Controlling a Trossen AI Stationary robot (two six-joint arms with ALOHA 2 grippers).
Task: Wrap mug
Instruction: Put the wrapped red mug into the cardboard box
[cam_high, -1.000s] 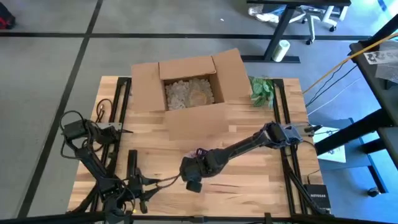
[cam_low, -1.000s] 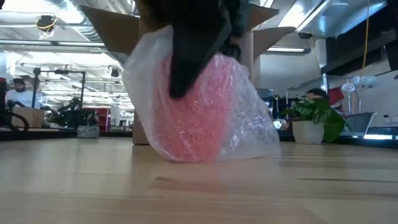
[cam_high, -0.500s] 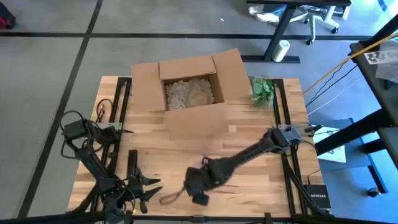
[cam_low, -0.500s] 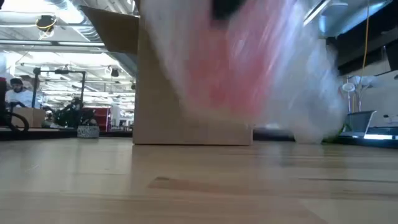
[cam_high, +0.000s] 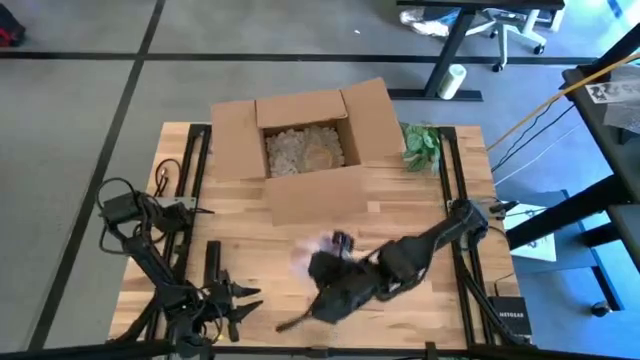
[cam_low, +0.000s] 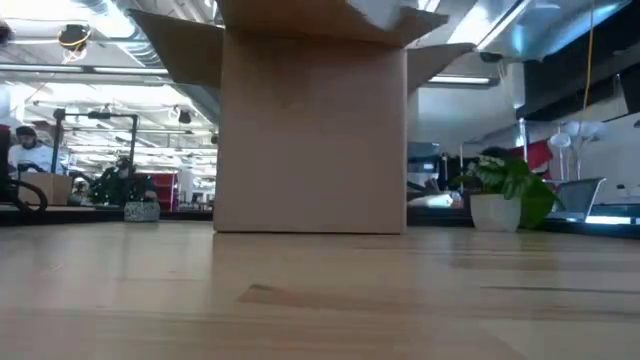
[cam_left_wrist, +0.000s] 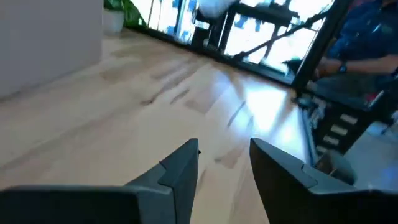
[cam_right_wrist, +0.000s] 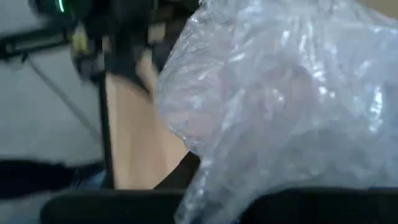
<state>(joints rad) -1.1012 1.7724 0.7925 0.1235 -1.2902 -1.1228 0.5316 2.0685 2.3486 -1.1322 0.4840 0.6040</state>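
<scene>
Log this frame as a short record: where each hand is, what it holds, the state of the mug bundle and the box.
right hand: mid-table, lifted, shut on the bubble-wrapped mug
left hand: parked at the table's front left corner, open, holding nothing
bubble-wrapped mug: off the table, absent from the low view
cardboard box: open at the table's back, packing filler inside
potted plant: right of the box

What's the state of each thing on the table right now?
cardboard box: flaps open, packing fill inside.
bubble-wrapped bundle: off the table, held at the right gripper, close in front of its wrist camera.
left gripper: open, empty, low over the table's near left corner.
potted plant: upright, beside the box.
</scene>
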